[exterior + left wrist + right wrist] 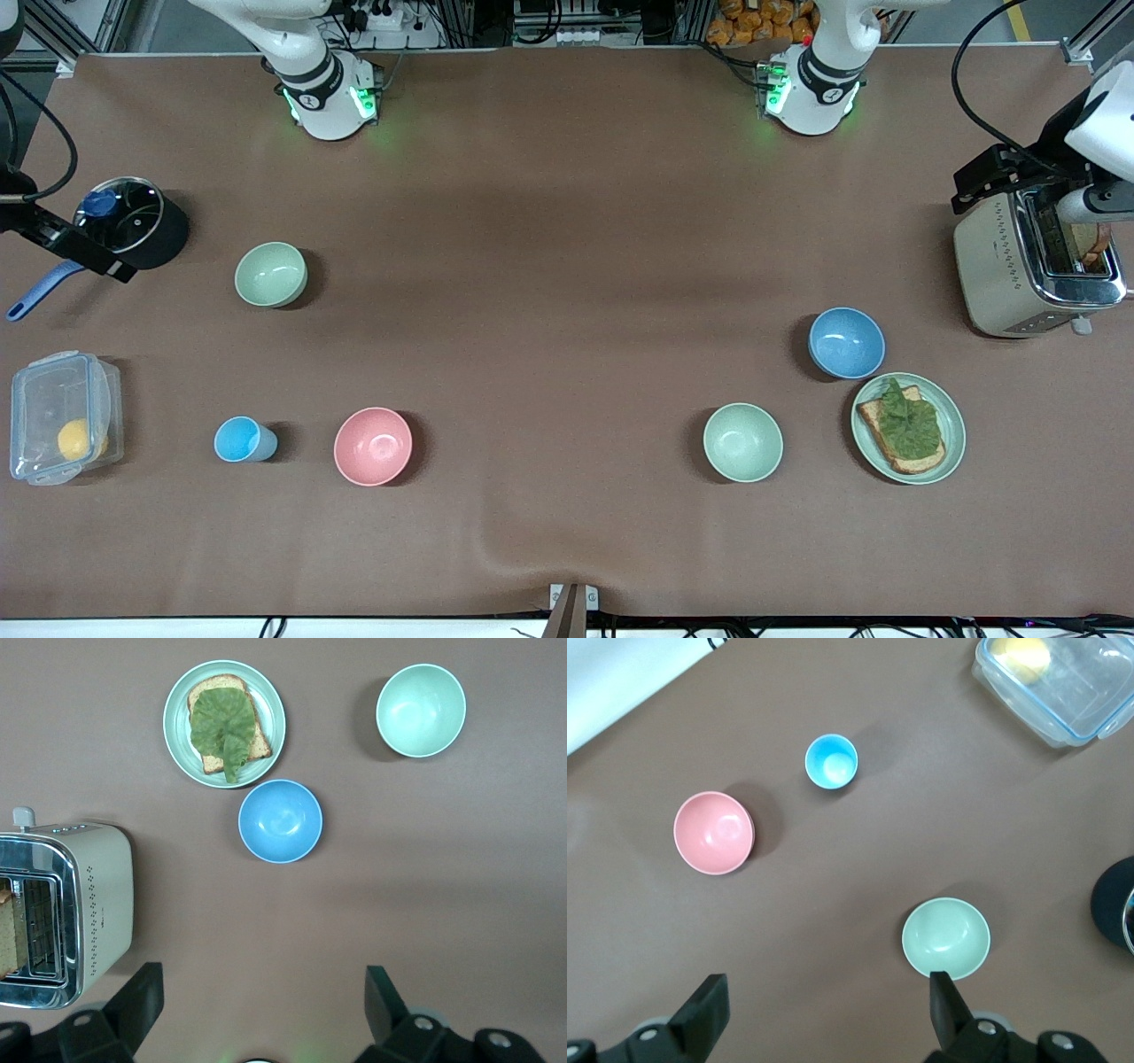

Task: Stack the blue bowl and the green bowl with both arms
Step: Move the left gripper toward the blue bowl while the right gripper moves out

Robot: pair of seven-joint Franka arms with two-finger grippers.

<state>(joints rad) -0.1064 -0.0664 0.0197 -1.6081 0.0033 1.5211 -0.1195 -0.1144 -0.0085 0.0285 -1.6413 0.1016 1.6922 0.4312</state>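
The blue bowl [846,342] sits upright near the left arm's end of the table, beside the toaster; it also shows in the left wrist view [280,820]. One pale green bowl [742,441] stands nearer to the front camera than the blue bowl [421,710]. A second, alike green bowl [271,274] stands toward the right arm's end [946,938]. My left gripper [261,992] is open and empty, high over the table beside the toaster. My right gripper [824,1001] is open and empty, high above the second green bowl's area. All bowls are empty and apart.
A toaster [1032,261] holds bread. A green plate with toast and lettuce [908,428] lies beside the blue bowl. A pink bowl [373,446], a light-blue cup [241,439], a clear lidded box [62,430] and a black pot [133,226] are toward the right arm's end.
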